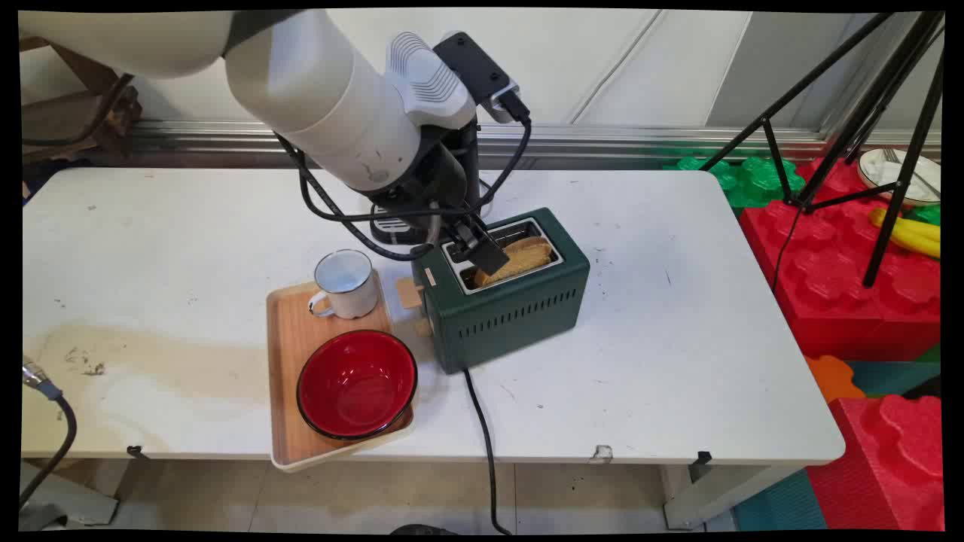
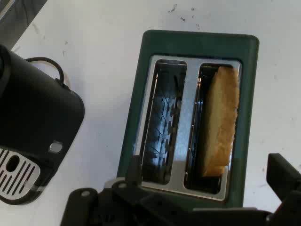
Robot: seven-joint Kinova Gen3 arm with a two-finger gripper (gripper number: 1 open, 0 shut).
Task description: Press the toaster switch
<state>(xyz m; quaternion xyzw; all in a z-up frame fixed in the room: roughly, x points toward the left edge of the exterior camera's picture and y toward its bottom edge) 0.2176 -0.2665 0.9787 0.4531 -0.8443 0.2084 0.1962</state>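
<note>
Table: white table [image 1: 663, 361], scuffed, with a wide brownish stain toward its left near side; small dark specks around the toaster.
Room: pale panelled wall behind with a metal rail along its foot; red and green foam blocks [image 1: 836, 278] on the floor at the right; black tripod [image 1: 889, 150] legs standing over them; a plate and a banana lie on the red blocks at the far right.
My fingers: my gripper [image 1: 482, 252] hangs over the toaster's top, just at the near slot's left end. In my hand view the two fingers stand spread, one at each side of the bottom edge, pinching nothing.
Toaster: dark green toaster [image 2: 200, 44], two slots in a steel top plate, pale wooden lever on its left end, black cord running off the table's near edge.
Toast: one browned slice of toast [image 2: 221, 125] standing in one slot, its top edge above the rim; the other slot shows only wire guides.
Coffee machine: black coffee machine [image 2: 33, 136] just behind the toaster.
Tray: wooden tray [image 1: 286, 354] left of the toaster, carrying a white mug [image 1: 346, 284] and a red bowl [image 1: 356, 384].
Writing: none that I can read.
</note>
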